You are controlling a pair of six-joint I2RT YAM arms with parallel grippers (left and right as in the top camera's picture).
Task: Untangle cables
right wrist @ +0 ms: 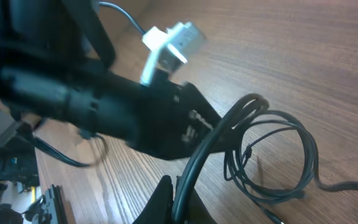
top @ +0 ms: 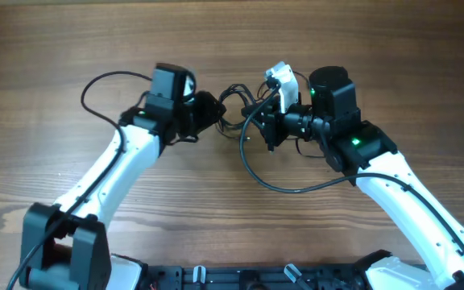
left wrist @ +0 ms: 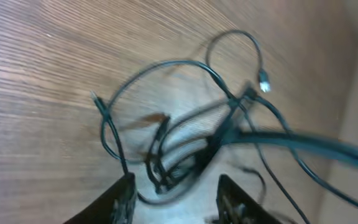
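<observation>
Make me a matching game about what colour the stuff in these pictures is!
Things:
1. cables
2. table
3. little light on the right arm
4. clip on the right wrist

Colours:
A. white
B. green
C. black
D. brown wood

Pairs: 1-C, 2-D, 3-B, 4-A
</observation>
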